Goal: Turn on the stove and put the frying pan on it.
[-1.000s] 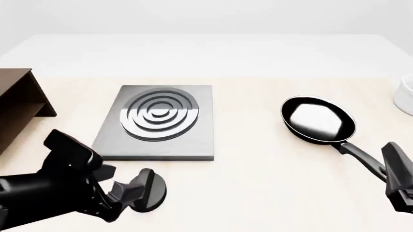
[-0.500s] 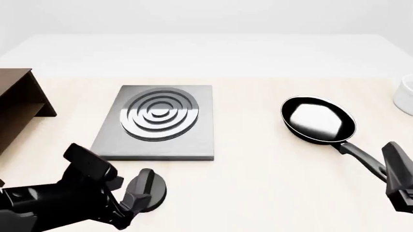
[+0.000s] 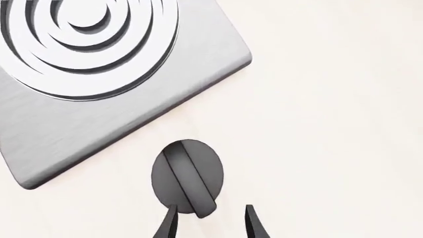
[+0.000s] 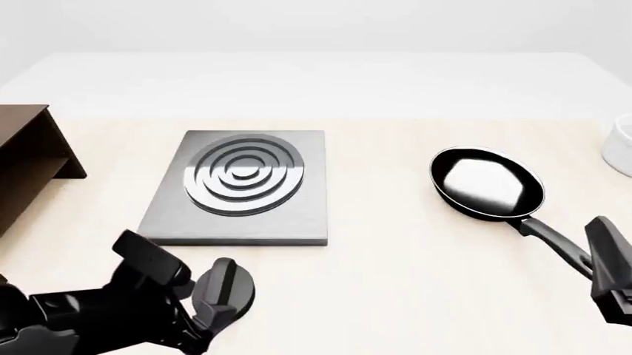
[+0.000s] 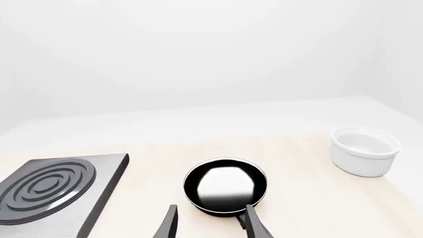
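- The left gripper is sliding lower and nearer the camera than it was a second ago, drawing back along the table's near edge while staying just beside the knob.
- In the left wrist view its jaws are parted, with the near end of the knob's raised bar lying between the two fingertips, so it is gripping nothing (whether it is touching the knob, I cannot tell).
- The knob is sitting on the table just in front of the stove, near its front edge; its bar is lying at a slant across the oval base.
- My reading is that the arm is lining up on the knob, so the turning-on step is not yet settled.
- The frying pan is resting on the bare table well to the right of the stove, in the same spot as before, its handle running toward the right gripper.
- The right gripper is waiting at the handle's end with its jaws parted, holding nothing (it is not moving across the frames).
- A white bowl is standing to the pan's right.
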